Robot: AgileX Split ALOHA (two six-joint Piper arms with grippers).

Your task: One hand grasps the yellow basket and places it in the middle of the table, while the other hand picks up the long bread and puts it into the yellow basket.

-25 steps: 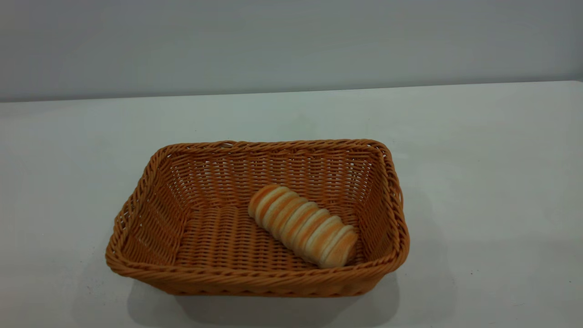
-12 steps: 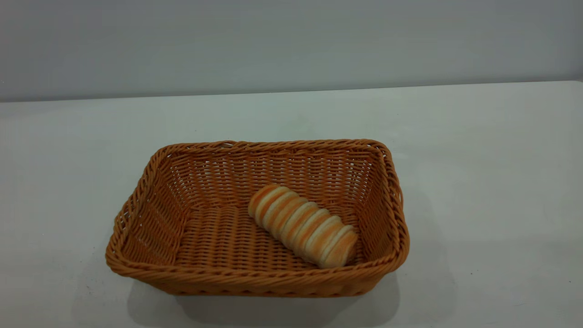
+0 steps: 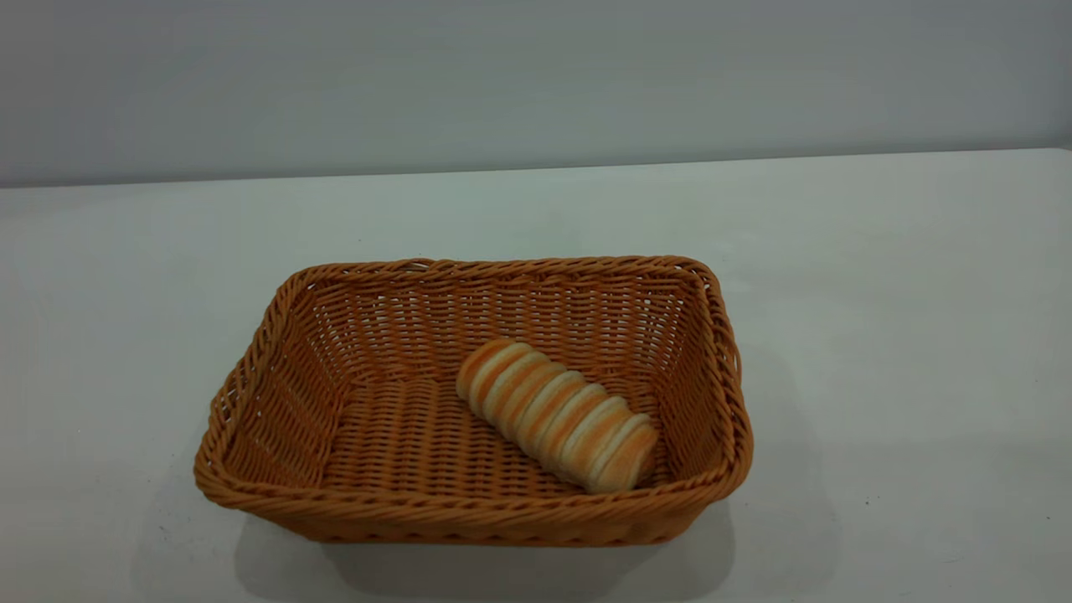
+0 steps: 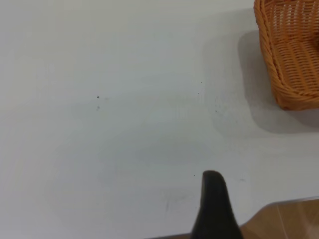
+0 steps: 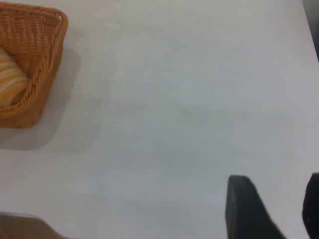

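The orange-brown basket (image 3: pixel 469 502) stands near the middle of the white table (image 3: pixel 879 293). The long bread (image 3: pixel 557 414) lies slantwise inside it, toward the basket's right end. Neither gripper shows in the exterior view. In the left wrist view, my left gripper (image 4: pixel 215 209) hangs over bare table near the table's edge, far from the basket's corner (image 4: pixel 291 50). In the right wrist view, my right gripper (image 5: pixel 276 204) is open and empty over bare table, far from the basket (image 5: pixel 37 74), where one end of the bread (image 5: pixel 10 82) shows.
The table's front edge with brown floor beyond shows in the left wrist view (image 4: pixel 284 219). A grey wall (image 3: pixel 536 75) rises behind the table. A few tiny dark specks (image 4: pixel 97 96) mark the tabletop.
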